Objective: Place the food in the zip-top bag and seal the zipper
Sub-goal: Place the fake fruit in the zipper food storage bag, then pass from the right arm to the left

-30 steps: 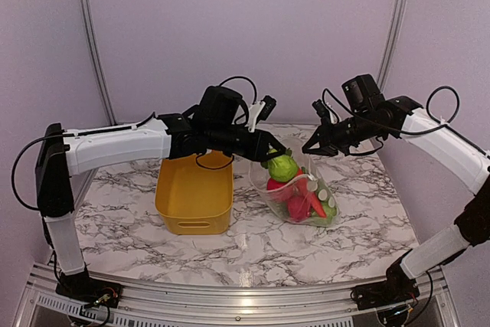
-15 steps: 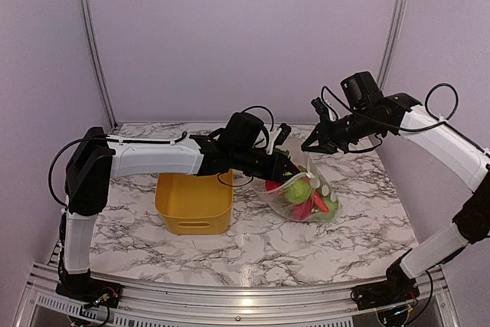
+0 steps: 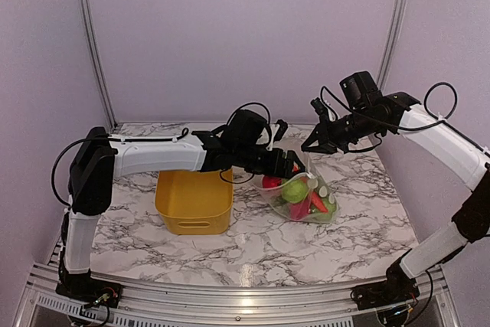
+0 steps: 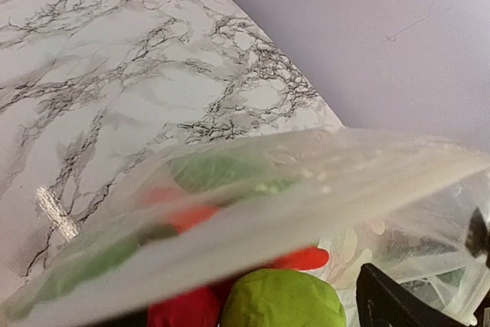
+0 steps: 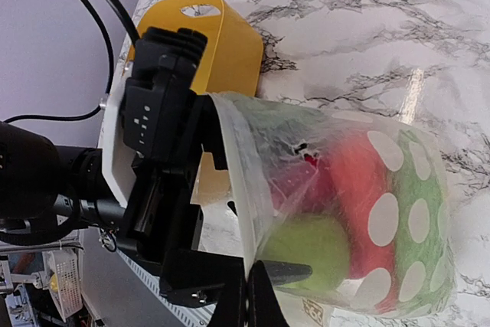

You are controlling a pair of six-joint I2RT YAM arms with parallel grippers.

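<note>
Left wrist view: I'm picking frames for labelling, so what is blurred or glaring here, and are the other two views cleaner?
Left wrist: the edge of the clear white-dotted plastic bag is smeared out of focus near the lens; a glare streak sits on the marble table. Right wrist: bag sharp, a glare streak on the marble. Top external: evenly lit, sharp, one reflection near the front edge.

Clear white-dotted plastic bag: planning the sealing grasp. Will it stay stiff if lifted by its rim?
Probably floppy: the clear white-dotted plastic bag sags around the toy food below its raised rim. Likely bottom-heavy, so it may swing. The rounded toys could shift inside.
</note>
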